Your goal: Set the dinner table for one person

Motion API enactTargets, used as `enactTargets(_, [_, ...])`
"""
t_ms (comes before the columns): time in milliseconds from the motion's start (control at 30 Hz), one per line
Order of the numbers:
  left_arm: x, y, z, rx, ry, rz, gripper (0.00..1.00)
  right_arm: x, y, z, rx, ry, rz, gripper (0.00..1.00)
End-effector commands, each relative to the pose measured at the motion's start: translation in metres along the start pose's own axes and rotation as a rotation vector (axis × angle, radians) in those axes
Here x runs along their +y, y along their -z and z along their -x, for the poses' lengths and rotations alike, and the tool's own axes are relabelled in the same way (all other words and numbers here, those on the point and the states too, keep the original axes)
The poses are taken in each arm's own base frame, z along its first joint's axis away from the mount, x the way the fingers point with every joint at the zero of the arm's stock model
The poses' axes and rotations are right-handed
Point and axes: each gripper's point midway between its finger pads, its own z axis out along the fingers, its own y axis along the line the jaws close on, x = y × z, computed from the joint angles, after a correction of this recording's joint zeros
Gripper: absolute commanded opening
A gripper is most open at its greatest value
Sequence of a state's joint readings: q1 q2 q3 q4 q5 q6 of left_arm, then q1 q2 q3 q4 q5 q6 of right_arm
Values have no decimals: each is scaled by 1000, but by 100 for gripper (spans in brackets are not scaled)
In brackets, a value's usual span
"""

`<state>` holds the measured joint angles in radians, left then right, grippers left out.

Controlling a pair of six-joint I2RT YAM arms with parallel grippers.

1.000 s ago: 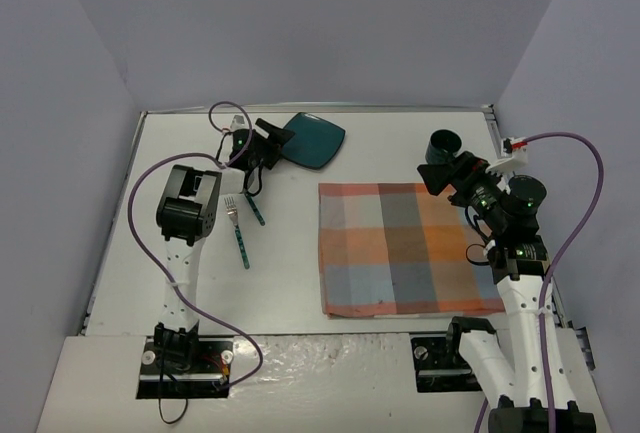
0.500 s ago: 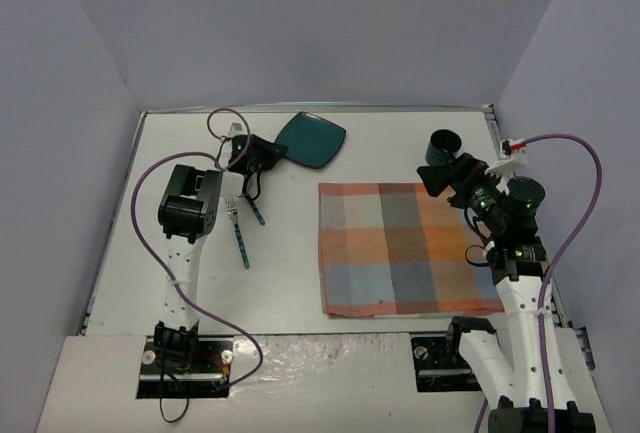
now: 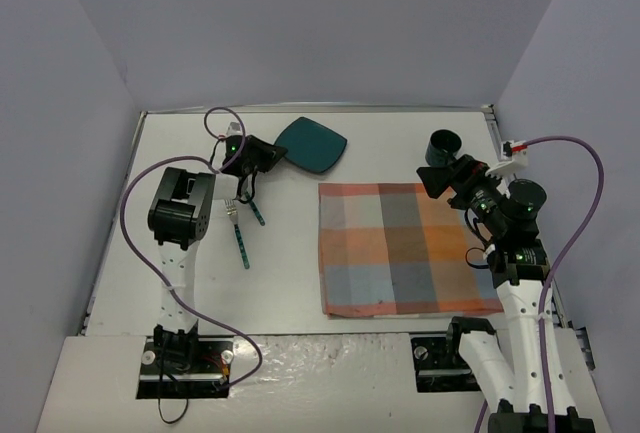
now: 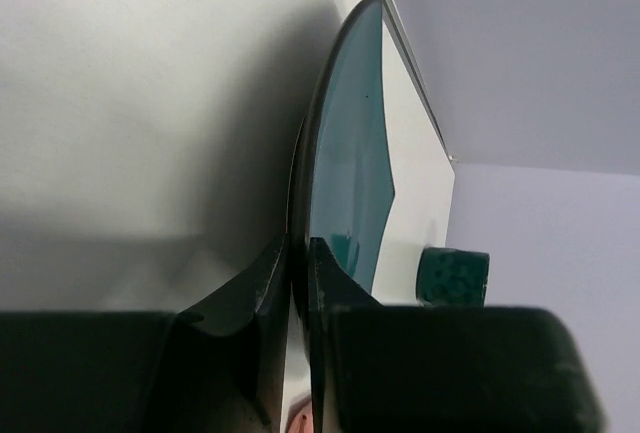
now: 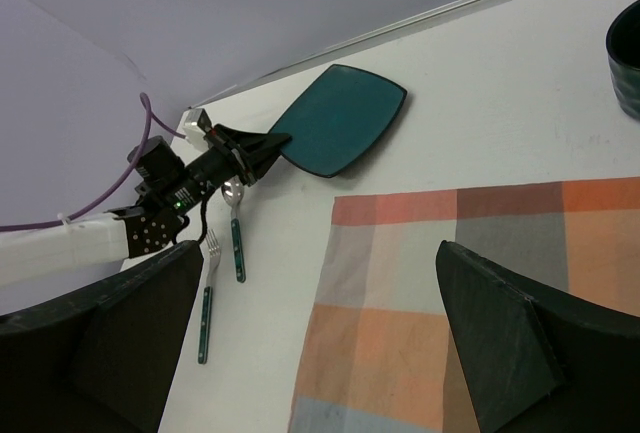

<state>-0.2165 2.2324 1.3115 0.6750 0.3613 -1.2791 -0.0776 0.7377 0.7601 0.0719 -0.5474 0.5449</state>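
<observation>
A dark teal plate [image 3: 313, 143] lies at the back middle of the white dinner table [image 3: 290, 273]. My left gripper [image 3: 264, 154] is shut on the plate's near-left rim. In the left wrist view the plate [image 4: 350, 153] shows edge-on, its rim pinched between both fingers [image 4: 255, 288]. A fork [image 3: 239, 234] and a spoon [image 3: 254, 208] with teal handles lie just in front of that gripper. The plaid cloth [image 3: 405, 248] lies flat right of centre. My right gripper [image 3: 446, 175] hovers open above the cloth's far right corner, holding nothing. In the right wrist view the plate [image 5: 342, 119] and cloth [image 5: 480, 283] show between its fingers.
A dark teal cup [image 3: 443, 145] stands upright behind the cloth's far right corner, close to my right gripper. Grey walls enclose the table on three sides. The left arm's purple cable [image 3: 150, 178] loops over the table's left part.
My left gripper has shut on the plate's rim, having stood open a second ago. The left arm's elbow drifted left. The right arm stayed put.
</observation>
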Motion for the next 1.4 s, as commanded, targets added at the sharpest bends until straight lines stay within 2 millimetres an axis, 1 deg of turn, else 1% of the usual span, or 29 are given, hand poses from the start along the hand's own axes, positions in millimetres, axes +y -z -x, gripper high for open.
enactTargets(0, [-142, 48, 20, -2, -78, -370, 0, 25, 3, 27, -82, 60, 83, 100])
enactTargets(100, [-159, 62, 13, 38, -72, -441, 0, 28, 4, 29, -84, 63, 93, 100])
enactTargets(233, [-176, 80, 3, 78, -87, -493, 0, 31, 5, 32, -89, 66, 99, 100])
enactTargets(300, [-178, 85, -5, 114, -96, -500, 0, 33, 6, 33, -92, 66, 102, 100])
enactTargets(467, [-189, 104, -49, 238, -139, -526, 0, 40, 9, 37, -97, 68, 121, 100])
enactTargets(567, [-196, 114, -93, 340, -179, -546, 0, 45, 12, 40, -100, 69, 134, 100])
enactTargets(633, [-201, 119, -117, 392, -193, -562, 0, 48, 13, 42, -101, 69, 139, 100])
enactTargets(700, [-204, 126, -151, 462, -216, -578, 0, 54, 16, 46, -108, 75, 152, 100])
enactTargets(733, [-203, 128, -161, 482, -223, -580, 0, 55, 17, 46, -107, 77, 153, 100])
enactTargets(767, [-206, 132, -179, 518, -230, -589, 0, 58, 19, 49, -114, 81, 158, 100])
enactTargets(800, [-206, 135, -193, 542, -235, -594, 0, 60, 21, 50, -116, 83, 160, 100])
enactTargets(900, [-207, 137, -220, 591, -244, -607, 0, 63, 25, 52, -120, 88, 163, 100])
enactTargets(967, [-209, 139, -242, 636, -249, -619, 0, 65, 27, 52, -121, 89, 163, 100])
enactTargets(1033, [-211, 141, -258, 669, -256, -634, 0, 65, 29, 52, -122, 93, 161, 100])
enactTargets(1167, [-207, 141, -287, 715, -272, -642, 0, 65, 31, 50, -120, 99, 156, 100])
enactTargets(1233, [-207, 140, -298, 725, -276, -644, 0, 64, 32, 50, -120, 100, 150, 100])
enactTargets(1300, [-199, 135, -307, 730, -277, -631, 0, 63, 33, 48, -117, 99, 147, 100])
enactTargets(1367, [-197, 132, -313, 736, -277, -626, 0, 62, 32, 47, -112, 99, 147, 100])
